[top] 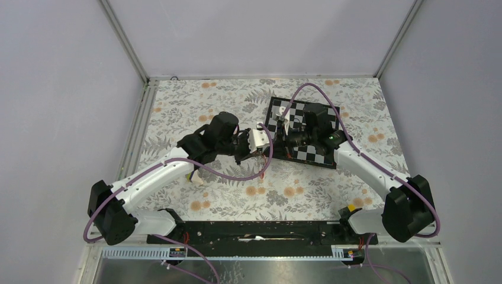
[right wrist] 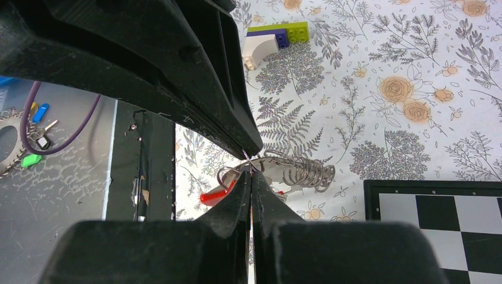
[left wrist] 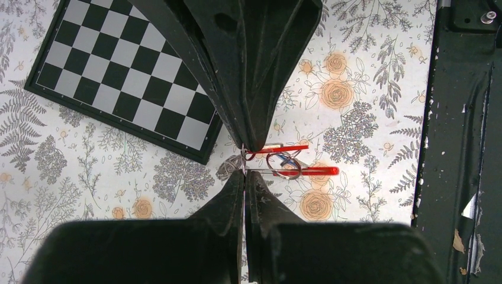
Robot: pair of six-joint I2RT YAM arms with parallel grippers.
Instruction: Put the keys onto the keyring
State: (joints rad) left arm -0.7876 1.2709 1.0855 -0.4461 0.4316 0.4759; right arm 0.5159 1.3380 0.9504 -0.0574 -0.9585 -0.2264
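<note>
Keyring wire sits pinched at the very tips of both my tools. The left tool and the right tool are each clenched on it, nose to nose, which I judge keeps the thin, springy metal coil steady for threading. Just past the tips hang the keys, I think: glossy red plastic and a speck of blue, too tangled to tell whether they're threaded. Below lies the flower-printed worktop, and beyond it the hard, flat chessboard.
</note>
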